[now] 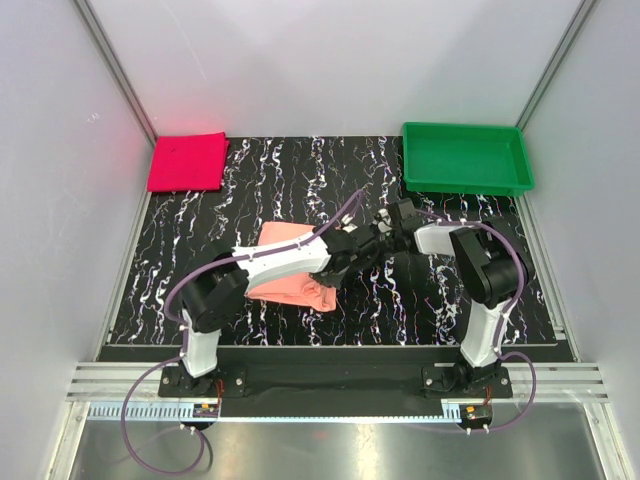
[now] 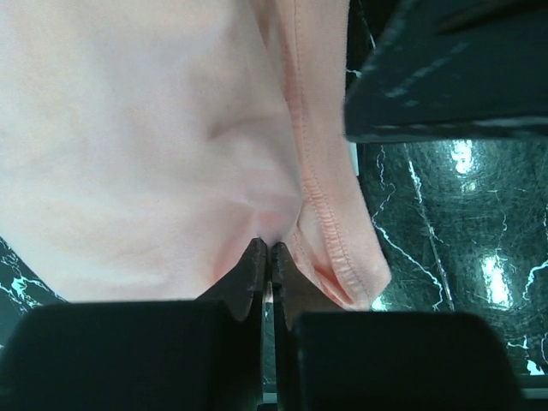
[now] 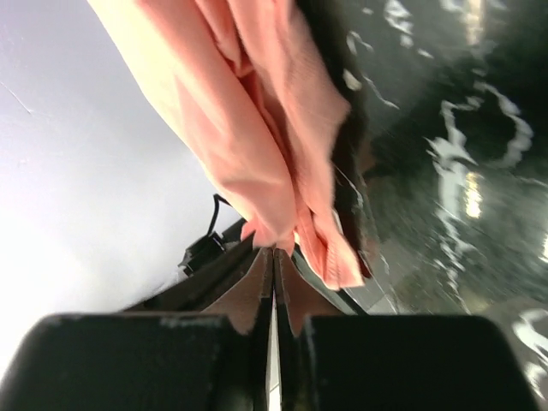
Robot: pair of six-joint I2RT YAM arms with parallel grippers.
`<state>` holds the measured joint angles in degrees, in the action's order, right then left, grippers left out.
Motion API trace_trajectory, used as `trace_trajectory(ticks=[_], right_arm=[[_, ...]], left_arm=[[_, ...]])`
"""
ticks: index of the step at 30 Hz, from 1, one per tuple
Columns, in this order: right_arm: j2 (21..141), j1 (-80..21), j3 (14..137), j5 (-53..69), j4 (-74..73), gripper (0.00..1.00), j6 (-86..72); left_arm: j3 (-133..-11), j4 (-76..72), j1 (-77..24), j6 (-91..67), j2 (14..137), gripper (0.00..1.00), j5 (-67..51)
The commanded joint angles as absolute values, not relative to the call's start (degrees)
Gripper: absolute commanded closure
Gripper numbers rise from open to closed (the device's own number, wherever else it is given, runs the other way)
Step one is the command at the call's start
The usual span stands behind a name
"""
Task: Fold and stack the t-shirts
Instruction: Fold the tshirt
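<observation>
The magenta-red t-shirt (image 1: 187, 162) lies at the far left corner of the table (image 1: 250, 190) as a flat, tidy rectangle. It looks finished, so I judge that one half of the folding is done. It lies alone, with nothing on top of it.

The salmon-pink t-shirt (image 1: 290, 285) is in the middle of the table, partly hidden under the left arm. From above it shows as a compact but uneven shape with a loose, bunched corner on its near right side, so it is not yet a clean rectangle.

Both tools are at work on this shirt. The left gripper (image 2: 267, 255) has its jaws pressed together, with a thin pinch of the pink cloth between the tips, just beside the stitched hem (image 2: 330, 223). The right gripper (image 3: 274, 255) is also closed tight on pink cloth, which falls from its tips in several long folds. The two grippers are very close to each other, at the right side of the shirt.

In my judgement the step in hand is a fold of the pink shirt, with one edge taken by both grippers. How many folds it already has I cannot tell, because the arm covers much of it. What is left is to finish this fold, to flatten the cloth and to put one shirt on the other, since the two lie well apart. The green tray (image 1: 465, 160) at the far right holds nothing.
</observation>
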<state>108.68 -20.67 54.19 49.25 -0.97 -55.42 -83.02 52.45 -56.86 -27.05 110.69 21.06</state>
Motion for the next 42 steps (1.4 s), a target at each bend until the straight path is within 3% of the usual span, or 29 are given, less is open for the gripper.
trace_trajectory(ticks=[1,21,32,42], right_arm=[[110.1,-22.8,56.9,48.3,2.6,0.97,-58.7],[119.6,-28.6,60.0,37.3,5.5,1.00,-65.0],[119.1,-29.4,59.6,29.4,-1.5,1.00,-65.3],[119.7,-29.6,58.5,29.4,-0.5,1.00,-66.6]], left_arm=[[-82.7,52.5,-57.0,-28.8,104.4,1.00,22.8],[-80.4,52.2,-56.9,-31.2,95.7,1.00,20.7],[-75.6,46.9,-57.2,-32.8,92.5,1.00,14.8],[-73.9,44.6,-59.2,-34.4,93.5,1.00,11.8]])
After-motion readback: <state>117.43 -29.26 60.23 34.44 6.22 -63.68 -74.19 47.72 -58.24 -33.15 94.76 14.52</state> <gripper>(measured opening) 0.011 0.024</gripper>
